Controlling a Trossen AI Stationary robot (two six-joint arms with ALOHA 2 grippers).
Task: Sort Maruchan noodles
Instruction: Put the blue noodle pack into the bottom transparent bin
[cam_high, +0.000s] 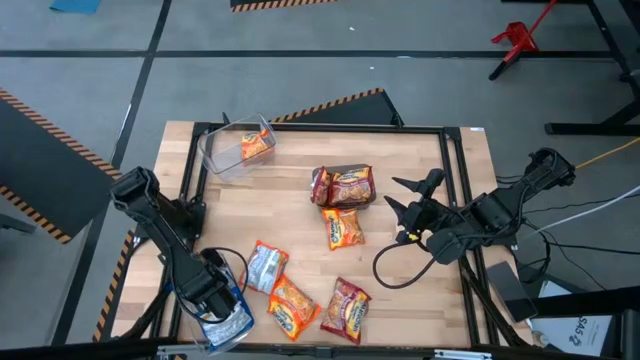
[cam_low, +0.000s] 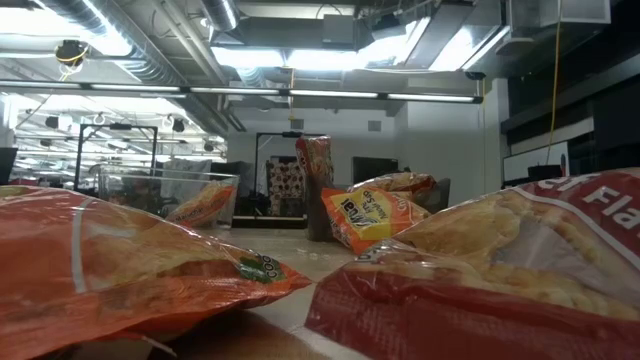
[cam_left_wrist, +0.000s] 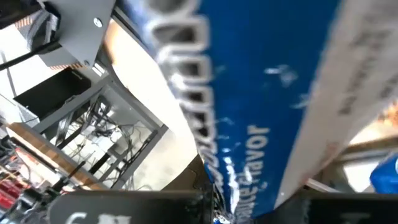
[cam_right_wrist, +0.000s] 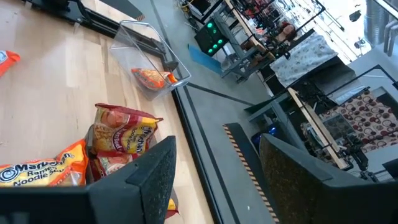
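Maruchan packets lie on the wooden table: two red ones (cam_high: 343, 185) in a dark grey bin at the middle, an orange one (cam_high: 343, 228) just nearer, a blue-and-white one (cam_high: 265, 265), another orange one (cam_high: 292, 305) and a red one (cam_high: 345, 305) near the front edge. One more orange packet (cam_high: 255, 145) sits in the far-left clear bin (cam_high: 230, 158). My left gripper (cam_high: 218, 292) hangs over the near-left clear bin (cam_high: 228, 328), shut on a blue-and-white packet (cam_left_wrist: 261, 93). My right gripper (cam_high: 398, 198) is open, right of the red packets, touching nothing. My left gripper holds the blue-and-white packet between its two fingers; the packet's printed blue face (cam_left_wrist: 249, 180) runs down between them. It comes from above, over the near-left bin. Which edge the fingers have and whether the packet rests in the bin is hidden by the gripper.
A black metal frame (cam_high: 455, 190) runs around the table top. Bare wood lies between the far-left bin and the red packets, and on the right side under my right arm. A loose black cable (cam_high: 400, 270) loops over the table near the right arm.
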